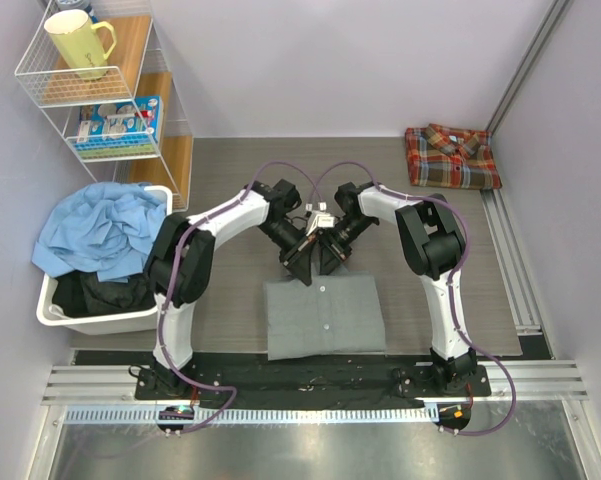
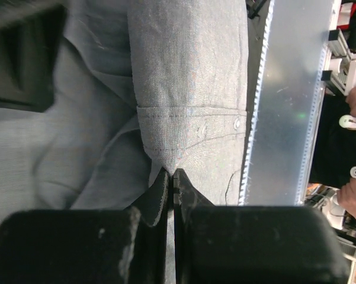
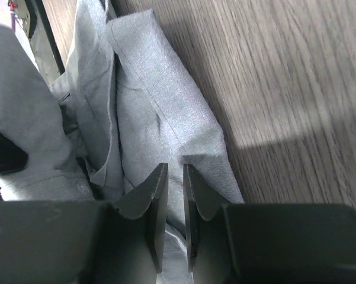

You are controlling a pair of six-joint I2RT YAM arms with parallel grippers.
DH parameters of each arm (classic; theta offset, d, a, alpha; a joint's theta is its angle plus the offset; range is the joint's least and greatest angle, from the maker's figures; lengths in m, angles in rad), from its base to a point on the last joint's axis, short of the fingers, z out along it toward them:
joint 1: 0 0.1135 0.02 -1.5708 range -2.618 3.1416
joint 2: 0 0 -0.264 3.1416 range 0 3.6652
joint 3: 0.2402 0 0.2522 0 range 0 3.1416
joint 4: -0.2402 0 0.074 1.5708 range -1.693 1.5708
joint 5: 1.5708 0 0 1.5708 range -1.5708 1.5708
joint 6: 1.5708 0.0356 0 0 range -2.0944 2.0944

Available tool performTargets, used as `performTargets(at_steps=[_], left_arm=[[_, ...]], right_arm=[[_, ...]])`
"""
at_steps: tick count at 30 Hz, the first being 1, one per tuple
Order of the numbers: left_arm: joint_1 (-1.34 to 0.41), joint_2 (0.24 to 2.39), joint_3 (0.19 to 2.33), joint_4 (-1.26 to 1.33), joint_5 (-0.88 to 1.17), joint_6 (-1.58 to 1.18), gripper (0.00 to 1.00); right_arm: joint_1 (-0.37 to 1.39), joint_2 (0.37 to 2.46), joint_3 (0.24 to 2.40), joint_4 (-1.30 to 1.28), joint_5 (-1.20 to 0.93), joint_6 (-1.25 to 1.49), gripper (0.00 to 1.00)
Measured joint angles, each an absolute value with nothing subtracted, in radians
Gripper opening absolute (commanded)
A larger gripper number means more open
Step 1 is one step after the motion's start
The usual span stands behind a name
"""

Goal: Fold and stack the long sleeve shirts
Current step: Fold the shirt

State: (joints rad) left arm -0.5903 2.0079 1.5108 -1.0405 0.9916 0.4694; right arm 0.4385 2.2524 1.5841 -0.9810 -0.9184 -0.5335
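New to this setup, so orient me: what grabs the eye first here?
At centre, the left pincer and right pincer nip the far edge of a folded grey shirt. A folded plaid shirt sits in the far right corner; a white bin heaped with blue cloth stands left.

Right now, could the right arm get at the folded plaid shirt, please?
Probably not at once: the right gripper is pinching the grey shirt. Otherwise nothing lies between it and the plaid shirt.
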Motion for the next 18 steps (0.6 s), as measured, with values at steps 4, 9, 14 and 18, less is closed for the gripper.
performTargets(at_steps=[4,9,14,18], left_arm=[[-0.568,2.052,1.585,-1.077,0.981,0.503,0.0],[-0.545,2.103,1.641,-1.112,0.96,0.53,0.0],[-0.524,2.137,1.68,-1.123,0.939,0.546,0.0],[-0.519,2.14,1.694,-1.122,0.929,0.554,0.0]], right_arm=[[0.439,2.252,1.584,-0.986,-0.918,-0.542,0.22],[0.437,2.253,1.584,-0.992,-0.918,-0.548,0.22],[0.429,2.255,1.593,-1.005,-0.915,-0.551,0.24],[0.419,2.266,1.632,-1.016,-0.909,-0.553,0.27]])
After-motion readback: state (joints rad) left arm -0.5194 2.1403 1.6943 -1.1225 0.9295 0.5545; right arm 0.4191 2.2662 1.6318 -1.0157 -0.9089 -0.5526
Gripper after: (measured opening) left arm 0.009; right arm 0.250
